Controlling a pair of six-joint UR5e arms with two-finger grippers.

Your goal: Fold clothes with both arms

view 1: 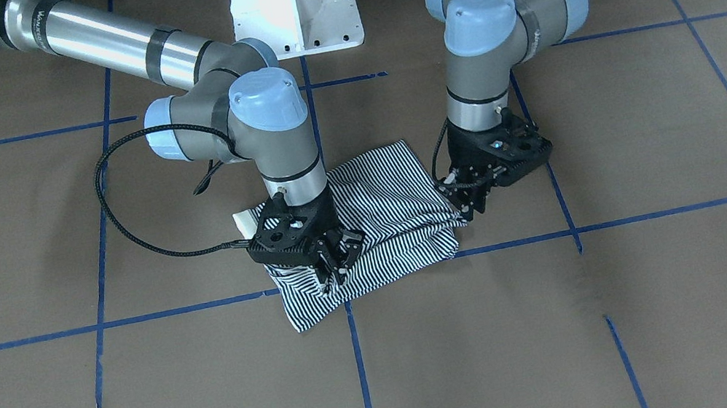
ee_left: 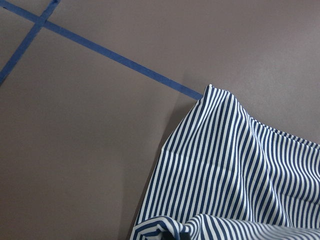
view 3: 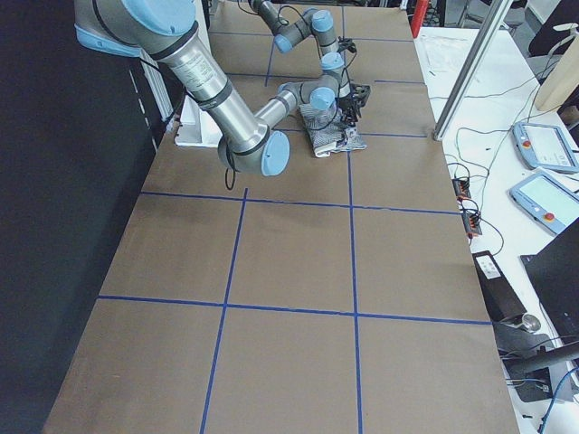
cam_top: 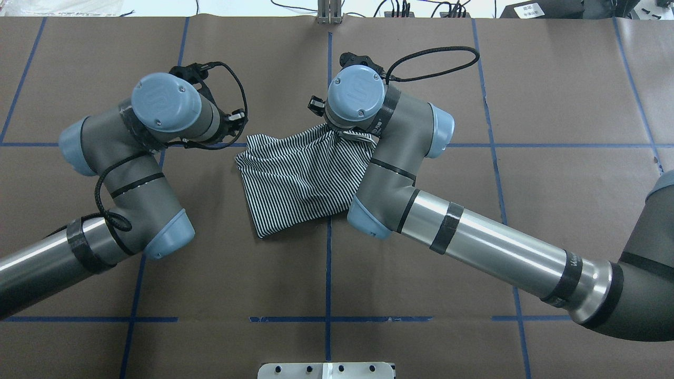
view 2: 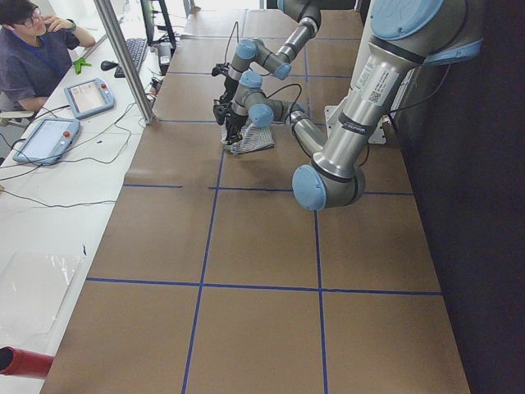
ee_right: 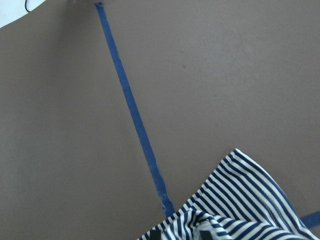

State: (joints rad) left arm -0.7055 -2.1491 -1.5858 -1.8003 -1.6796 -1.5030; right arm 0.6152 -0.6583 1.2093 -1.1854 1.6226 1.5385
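Note:
The striped polo shirt (view 1: 379, 209) lies folded into a compact bundle at the table's middle, and it also shows from overhead (cam_top: 300, 179). A bit of its cream collar (view 1: 242, 218) peeks out beside the right wrist. My right gripper (view 1: 340, 261) points down onto the shirt's front corner and is opening over bunched fabric; striped cloth (ee_right: 235, 200) fills the bottom of the right wrist view. My left gripper (view 1: 471, 204) is at the shirt's opposite edge and opening; raised striped cloth (ee_left: 235, 175) shows in the left wrist view.
The white pedestal base (view 1: 293, 1) stands at the table's robot side. Blue tape lines (view 1: 356, 353) grid the brown table. An operator (view 2: 33, 49) sits at a side bench with tablets (view 2: 89, 97) and cables. A metal pole (view 2: 123, 57) stands at the table's edge.

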